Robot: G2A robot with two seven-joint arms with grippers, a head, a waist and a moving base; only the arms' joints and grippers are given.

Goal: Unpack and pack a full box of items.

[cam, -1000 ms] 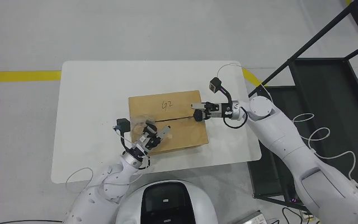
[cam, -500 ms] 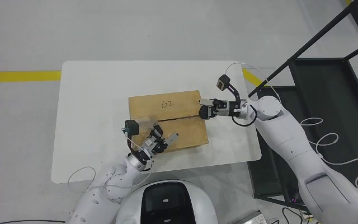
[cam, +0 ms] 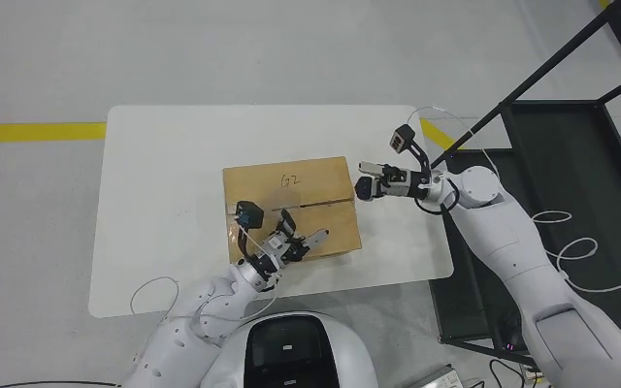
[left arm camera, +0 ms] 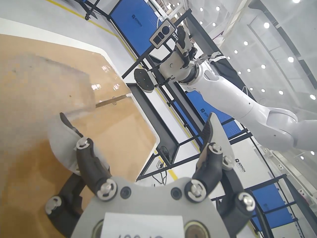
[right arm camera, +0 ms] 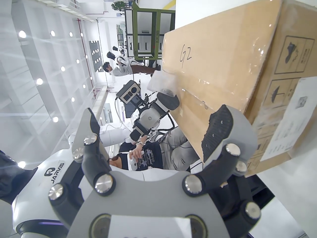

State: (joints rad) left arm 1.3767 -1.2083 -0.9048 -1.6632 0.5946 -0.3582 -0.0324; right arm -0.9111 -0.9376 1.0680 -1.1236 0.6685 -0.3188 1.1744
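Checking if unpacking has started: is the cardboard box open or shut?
Shut. On the cardboard box, both top flaps lie flat and meet at the middle seam, clear tape over it.

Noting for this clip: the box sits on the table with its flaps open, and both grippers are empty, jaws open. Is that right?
Not quite. The box has its flaps shut, lying flat and meeting at the seam, as the top view shows. The rest holds: it sits on the table, and the left gripper and right gripper are empty, jaws open.
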